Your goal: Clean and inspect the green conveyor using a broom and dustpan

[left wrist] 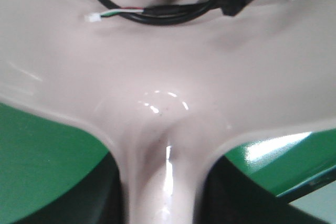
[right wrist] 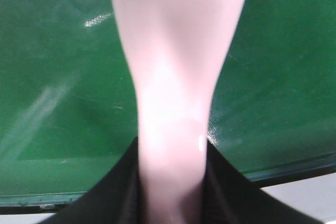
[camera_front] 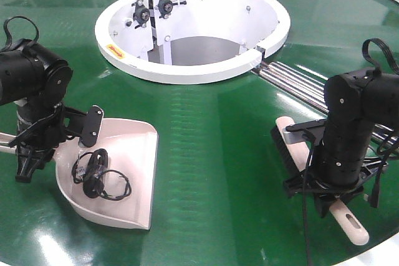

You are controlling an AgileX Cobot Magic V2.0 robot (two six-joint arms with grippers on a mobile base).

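Note:
The pale beige dustpan (camera_front: 134,154) lies flat on the green conveyor (camera_front: 212,135) at the left, with a coiled black cable (camera_front: 96,175) inside it. My left gripper (camera_front: 31,151) is shut on the dustpan's narrow handle. In the left wrist view the handle (left wrist: 165,182) runs between the black fingers (left wrist: 231,198) of the left gripper (left wrist: 165,198), and the cable (left wrist: 168,11) lies beyond. At the right, my right gripper (camera_front: 325,192) is shut on the broom (camera_front: 349,222), its black bristles (camera_front: 283,154) down on the belt. The right gripper (right wrist: 170,192) clamps the broom handle (right wrist: 176,77).
A white circular hub ring (camera_front: 187,73) with an open centre stands at the back middle. Silver rails (camera_front: 302,85) run from it toward the right, behind my right arm. The conveyor's white outer edge (camera_front: 380,256) lies just in front of the broom's handle end.

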